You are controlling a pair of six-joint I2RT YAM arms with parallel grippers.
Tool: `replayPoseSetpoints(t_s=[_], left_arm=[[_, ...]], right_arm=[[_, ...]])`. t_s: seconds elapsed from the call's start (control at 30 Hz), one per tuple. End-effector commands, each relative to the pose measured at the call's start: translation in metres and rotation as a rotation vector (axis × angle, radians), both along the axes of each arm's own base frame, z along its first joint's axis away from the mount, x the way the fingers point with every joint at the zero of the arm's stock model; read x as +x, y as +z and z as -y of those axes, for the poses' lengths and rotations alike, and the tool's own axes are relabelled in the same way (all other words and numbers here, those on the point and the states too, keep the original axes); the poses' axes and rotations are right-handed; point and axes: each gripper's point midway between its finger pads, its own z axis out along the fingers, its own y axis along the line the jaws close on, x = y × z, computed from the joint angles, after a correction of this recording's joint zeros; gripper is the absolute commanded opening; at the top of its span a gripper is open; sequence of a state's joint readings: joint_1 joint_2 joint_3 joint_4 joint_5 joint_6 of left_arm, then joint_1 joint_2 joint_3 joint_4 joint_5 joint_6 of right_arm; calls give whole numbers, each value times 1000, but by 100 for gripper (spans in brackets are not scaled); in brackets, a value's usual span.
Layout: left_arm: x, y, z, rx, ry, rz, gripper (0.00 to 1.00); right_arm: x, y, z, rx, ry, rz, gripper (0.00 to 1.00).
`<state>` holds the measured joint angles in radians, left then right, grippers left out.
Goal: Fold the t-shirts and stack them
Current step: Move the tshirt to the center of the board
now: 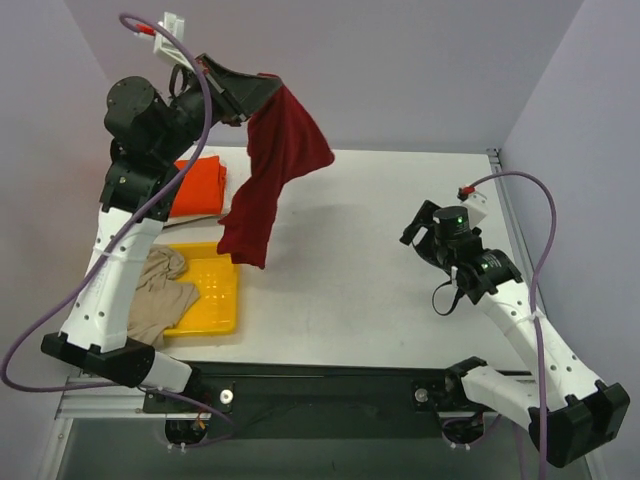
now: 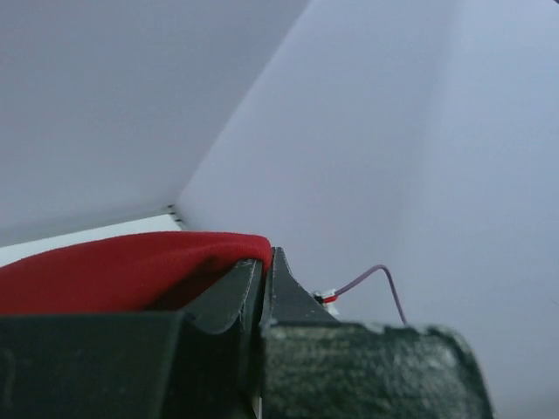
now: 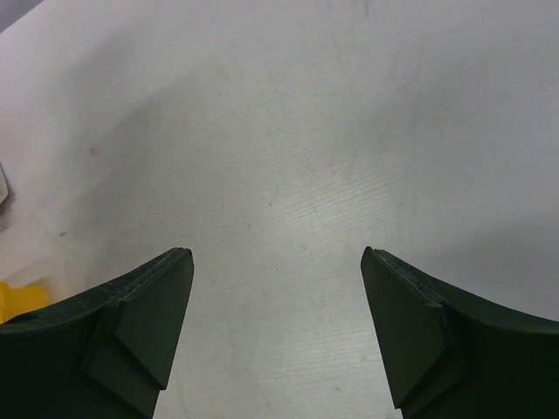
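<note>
My left gripper [image 1: 262, 88] is raised high at the back left and shut on the dark red t-shirt [image 1: 270, 180], which hangs down from it with its lower end over the table near the tray. In the left wrist view the red cloth [image 2: 122, 271] is pinched between the closed jaws [image 2: 265, 262]. A folded bright orange t-shirt [image 1: 197, 185] lies at the back left of the table. A beige t-shirt [image 1: 160, 295] lies crumpled over the tray's left side. My right gripper [image 1: 418, 232] is open and empty above the bare table [image 3: 288, 157] at the right. The edge of a whitish folded shirt shows under the orange one. No blue shirts show.
A yellow plastic tray [image 1: 212, 295] sits at the front left of the white table [image 1: 380, 280]; its corner shows in the right wrist view [image 3: 13, 301]. Purple walls close in the back and sides.
</note>
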<state>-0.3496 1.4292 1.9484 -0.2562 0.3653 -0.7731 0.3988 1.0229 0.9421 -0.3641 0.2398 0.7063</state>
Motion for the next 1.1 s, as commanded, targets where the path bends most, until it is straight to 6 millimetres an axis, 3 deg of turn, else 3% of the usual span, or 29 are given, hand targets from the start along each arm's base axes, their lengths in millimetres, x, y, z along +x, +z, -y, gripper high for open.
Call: replayPoseSetpoints(t_s=[0.0,0.07,0.13,0.17,0.23,0.27,0.3,0.33,0.37,0.4,0.5,0.53,0.57,0.6,0.7,0.73,0.8,0.83,1.07], left_arm=[[-23,32,38,-102,-241,105,0],[-19,25,51,-131,-304,104,0],[7,-15,65,-106,-346,-3,0],[18,-30,67,-92,-353,-21,14],[62,-88,69,-26,-289,-127,22],[86,-131,60,24,-224,-227,42],[117,-179,49,125,-105,-293,53],[131,-208,42,193,-45,-341,59],[141,-255,34,287,3,-459,57],[148,-278,25,376,58,-471,56],[139,-348,18,465,83,-631,58],[136,-362,16,476,88,-664,60],[130,-375,15,492,90,-695,64],[118,-402,10,520,99,-755,66],[97,-430,6,535,91,-823,67],[82,-451,2,554,82,-870,67],[71,-457,5,552,65,-872,68],[59,-472,4,565,54,-903,68],[41,-506,4,567,33,-975,68]], right_arm=[[-8,1,25,-37,-81,20,80],[-13,0,32,-42,-98,25,80],[-18,-1,37,-40,-114,24,80],[-20,-3,39,-41,-118,17,80],[-24,-6,42,-39,-128,8,80],[-26,-9,42,-36,-125,-1,80],[-28,-11,40,-29,-119,-6,80],[-29,-15,40,-29,-113,-20,80],[-30,-17,38,-25,-103,-30,80],[-33,-23,34,-18,-80,-53,80],[-40,-43,25,6,-44,-123,80],[-41,-52,23,10,-39,-157,80],[-44,-60,21,16,-36,-185,80],[-46,-67,18,28,-30,-213,80],[-52,-95,6,67,-19,-324,80],[-53,-106,2,74,-12,-370,80],[-52,-115,-5,82,13,-409,80],[-49,-123,-10,77,31,-435,80],[-34,-142,-51,156,167,-524,76]])
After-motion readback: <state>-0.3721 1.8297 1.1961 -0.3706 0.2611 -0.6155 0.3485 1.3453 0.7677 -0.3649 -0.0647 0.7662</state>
